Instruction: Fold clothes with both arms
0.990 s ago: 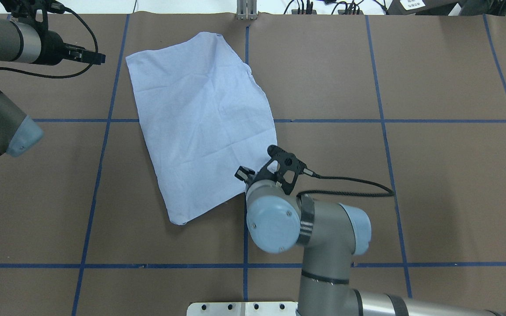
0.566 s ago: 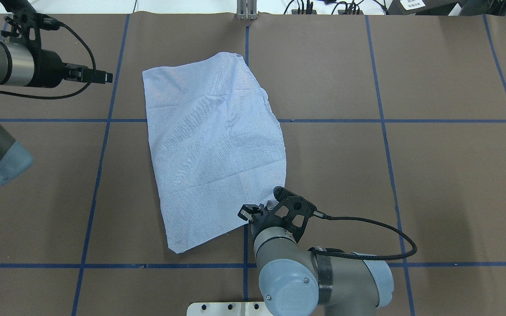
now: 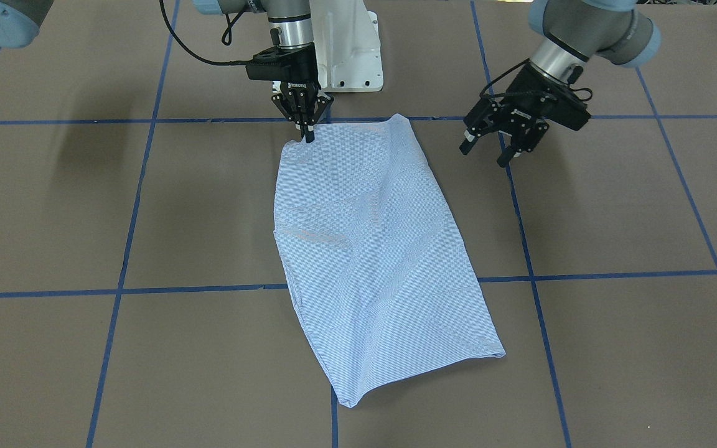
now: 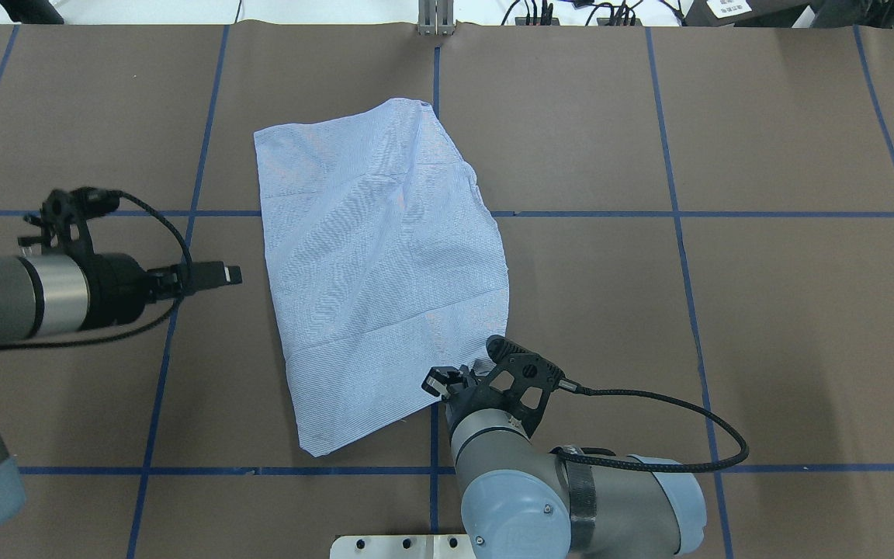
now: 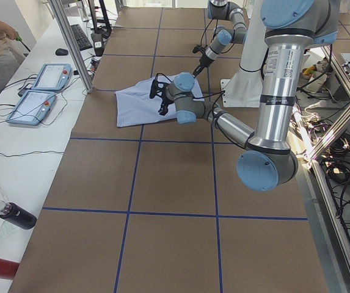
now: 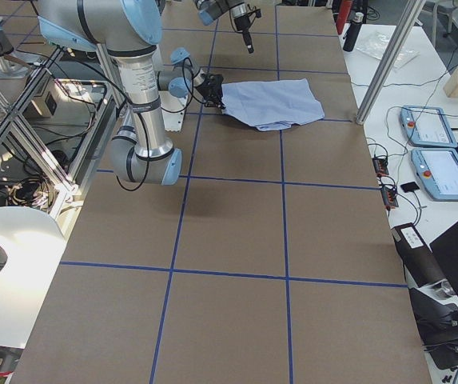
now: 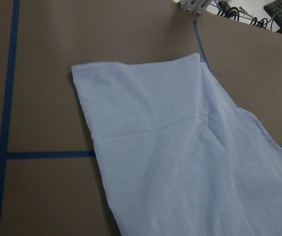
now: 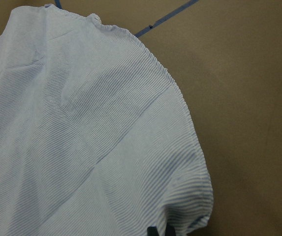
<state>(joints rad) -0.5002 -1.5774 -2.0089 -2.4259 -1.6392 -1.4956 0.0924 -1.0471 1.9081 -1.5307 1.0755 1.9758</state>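
Observation:
The light blue striped shirt [image 4: 381,272] lies folded into a long rectangle on the brown table [image 4: 726,310], its back up; collar, pocket and buttons are hidden. It also shows in the front view [image 3: 371,249]. My right gripper [image 3: 307,135] points down at a slant and is shut on the shirt's corner nearest the robot; in the overhead view its wrist hides the fingers. The right wrist view shows the cloth [image 8: 91,137] running away from the pinch. My left gripper [image 3: 484,155] is open and empty. It hovers beside the shirt's left edge [image 4: 231,274] without touching it.
The white pedestal base [image 3: 349,56] stands just behind the right gripper. A black cable [image 4: 664,404] loops from the right wrist over the table. Blue tape lines [image 4: 680,213] grid the surface. Teach pendants [image 5: 40,91] lie on the side bench beyond the far edge.
My right gripper pulled the shirt's corner toward the robot, dragging the shirt with it, then held still. My left arm swung from the far left corner back alongside the shirt's left edge.

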